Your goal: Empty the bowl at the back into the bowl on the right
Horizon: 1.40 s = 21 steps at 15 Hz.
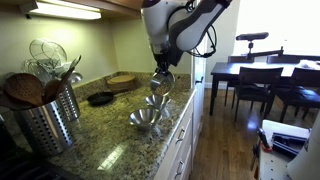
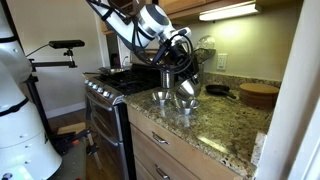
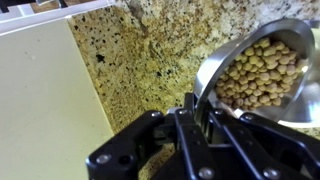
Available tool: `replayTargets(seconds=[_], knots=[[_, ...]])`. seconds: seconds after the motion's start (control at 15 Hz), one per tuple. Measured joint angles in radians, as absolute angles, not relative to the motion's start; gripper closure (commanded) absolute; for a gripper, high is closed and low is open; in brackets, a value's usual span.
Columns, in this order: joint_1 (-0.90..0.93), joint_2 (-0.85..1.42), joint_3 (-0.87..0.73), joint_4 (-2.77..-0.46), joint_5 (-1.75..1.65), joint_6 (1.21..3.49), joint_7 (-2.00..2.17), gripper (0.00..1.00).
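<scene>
My gripper (image 3: 200, 112) is shut on the rim of a small steel bowl (image 3: 262, 70) full of tan chickpeas, seen close in the wrist view. In both exterior views the gripper (image 1: 162, 78) (image 2: 180, 82) holds this bowl just above the granite counter. Another steel bowl (image 1: 154, 102) stands right under it, and a third steel bowl (image 1: 145, 120) stands nearer the counter's front. In an exterior view two steel bowls (image 2: 161, 98) (image 2: 186, 103) stand side by side below the gripper. The held bowl is tilted in the wrist view.
A steel utensil holder (image 1: 50, 118) with wooden spoons stands at the counter's near corner. A black pan (image 1: 100, 98) and a round wooden board (image 1: 122, 80) lie at the back. A stove (image 2: 105, 85) adjoins the counter. A dining table with chairs (image 1: 255, 75) stands beyond.
</scene>
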<state>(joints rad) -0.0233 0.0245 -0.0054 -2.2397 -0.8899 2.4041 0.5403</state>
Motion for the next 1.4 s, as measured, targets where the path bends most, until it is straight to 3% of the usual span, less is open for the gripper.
replayTargets(seconds=[1.4], knots=[[0.008,0.044,0.024,-2.206,-1.072,2.320,0.575,0.92]])
